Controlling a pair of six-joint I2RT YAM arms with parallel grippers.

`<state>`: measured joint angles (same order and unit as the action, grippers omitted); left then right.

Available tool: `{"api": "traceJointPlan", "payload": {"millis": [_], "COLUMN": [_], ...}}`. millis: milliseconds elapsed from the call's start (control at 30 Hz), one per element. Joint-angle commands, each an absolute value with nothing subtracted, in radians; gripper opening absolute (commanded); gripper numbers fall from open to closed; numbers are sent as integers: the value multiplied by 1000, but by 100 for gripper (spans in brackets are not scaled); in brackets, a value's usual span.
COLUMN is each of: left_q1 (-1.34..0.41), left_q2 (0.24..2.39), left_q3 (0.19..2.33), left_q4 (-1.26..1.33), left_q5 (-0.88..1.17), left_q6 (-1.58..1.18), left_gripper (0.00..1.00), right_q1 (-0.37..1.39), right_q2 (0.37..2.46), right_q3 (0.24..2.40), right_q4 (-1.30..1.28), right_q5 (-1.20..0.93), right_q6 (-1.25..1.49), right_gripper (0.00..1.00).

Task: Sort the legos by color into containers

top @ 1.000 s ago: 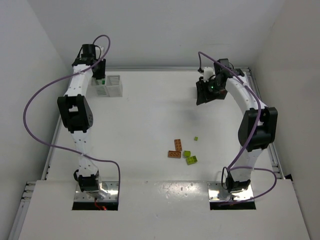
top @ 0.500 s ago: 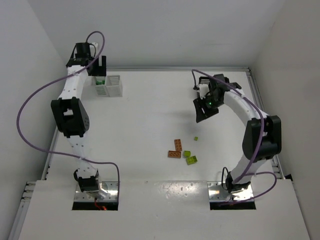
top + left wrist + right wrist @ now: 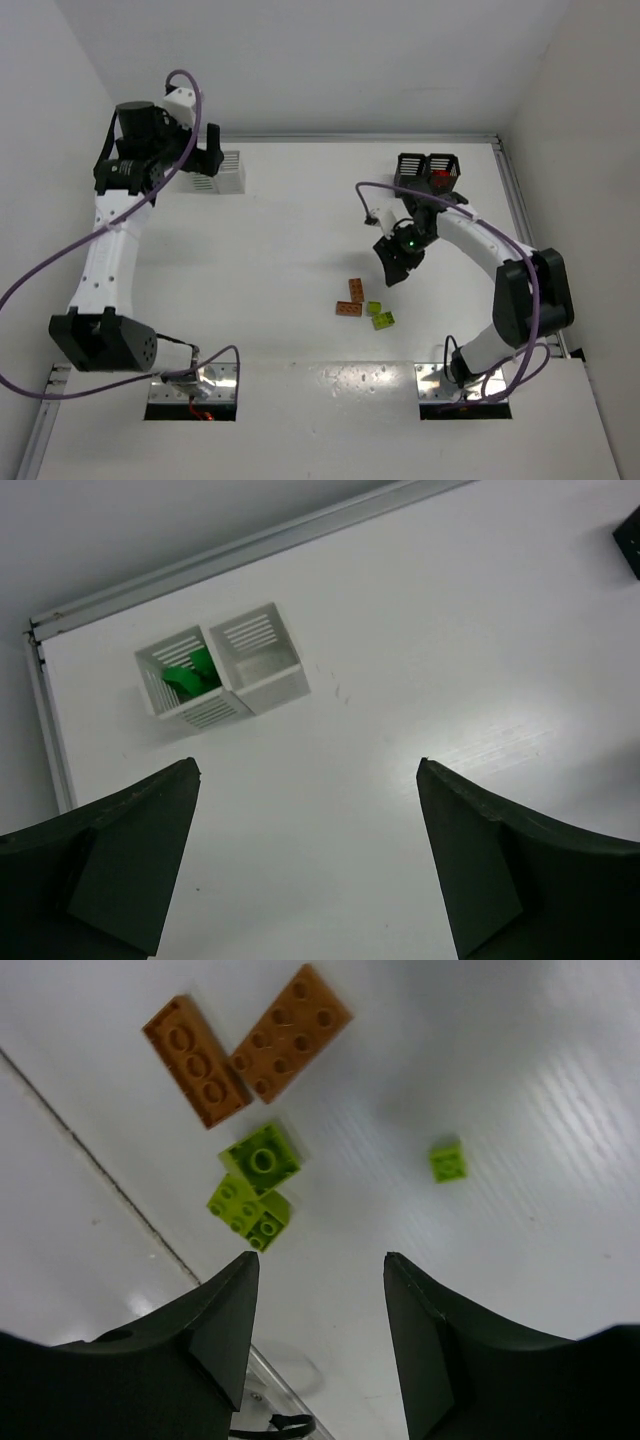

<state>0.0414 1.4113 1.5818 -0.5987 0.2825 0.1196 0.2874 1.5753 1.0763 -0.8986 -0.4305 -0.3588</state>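
Loose legos lie mid-table: two orange-brown bricks (image 3: 195,1060) (image 3: 290,1032), two lime bricks (image 3: 262,1157) (image 3: 248,1213) touching each other, and a tiny lime one (image 3: 448,1160) apart to the right. My right gripper (image 3: 322,1257) hangs open above them with nothing between its fingers; from above it (image 3: 393,262) is just right of the orange bricks (image 3: 352,298). The white containers (image 3: 270,685) hold dark green bricks (image 3: 185,675) in the left bin. My left gripper (image 3: 308,765) is open and empty, raised near those bins (image 3: 228,172). The black containers (image 3: 428,168) show red inside.
A raised rail (image 3: 250,545) runs along the table's far edge behind the white bins. Side walls stand close on both sides. The table's near seam (image 3: 90,1160) passes just beside the loose bricks.
My left gripper has opened and pulled up and back from the white bins. My right arm has swung from the black bins toward the loose bricks, its opening unchanged.
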Motion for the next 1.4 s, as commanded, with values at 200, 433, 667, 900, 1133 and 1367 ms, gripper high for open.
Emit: {"api": "traceJointPlan", "payload": {"millis": [200,433,667,900,1133,1367], "left_q1": [26,8,8,8,8,8], "left_q2": [1296,1308,1286,1224,1201,1190], "left_q3": [1519,1540,1528,1460,1431,1346], "left_q4": [-726,-735,-735,-735,-735,-678], "left_q5": [273,285,276,227,218,218], "left_q6": [141,109,121,153,175,184], "left_gripper": [97,97,98,100,100,100], "right_q1": [462,548,597,627,655,684], "right_q2": [1528,1551,1598,1629,1684,1732], "right_q3": [1014,976,943,953,982,983], "right_q4": [-899,-855,-810,-739,-706,-706], "right_q5": [-453,-393,-351,-295,-241,-221], "right_q6": [-448,-405,-374,-327,-302,-302], "right_gripper": [54,54,54,53,53,51]}}
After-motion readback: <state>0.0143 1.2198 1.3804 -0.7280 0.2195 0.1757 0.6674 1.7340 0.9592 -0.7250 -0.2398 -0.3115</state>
